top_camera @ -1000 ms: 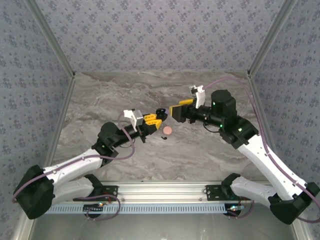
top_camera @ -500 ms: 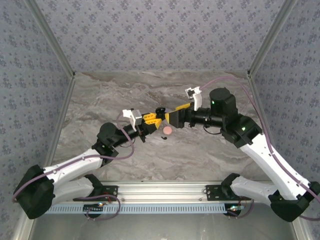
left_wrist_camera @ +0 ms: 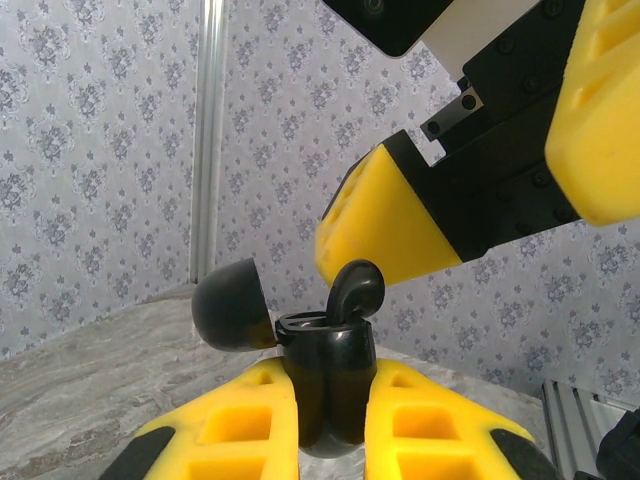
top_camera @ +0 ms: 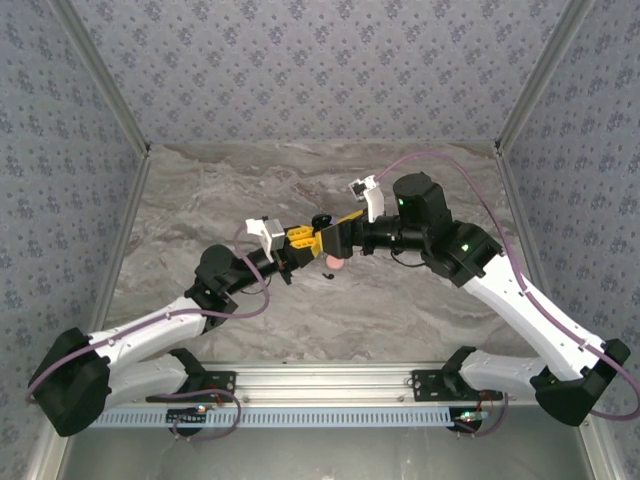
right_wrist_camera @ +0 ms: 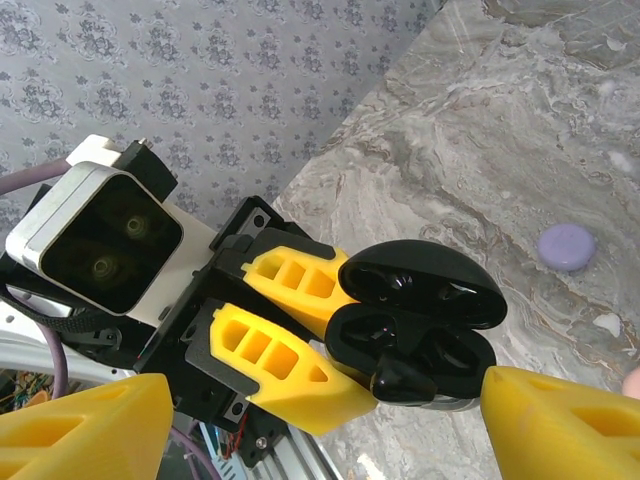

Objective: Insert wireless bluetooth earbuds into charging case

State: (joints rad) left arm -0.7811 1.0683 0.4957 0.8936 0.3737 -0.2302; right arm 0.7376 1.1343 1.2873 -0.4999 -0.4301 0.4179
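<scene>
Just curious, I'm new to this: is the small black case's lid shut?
No, the lid of the case is swung open, and a black earbud pokes up from the opening.

you've got the black charging case (left_wrist_camera: 325, 345) upright in the left gripper (left_wrist_camera: 325, 380), lid (left_wrist_camera: 232, 318) flipped open; one black earbud (left_wrist_camera: 357, 290) pokes up, tilted, from its rim.
</scene>
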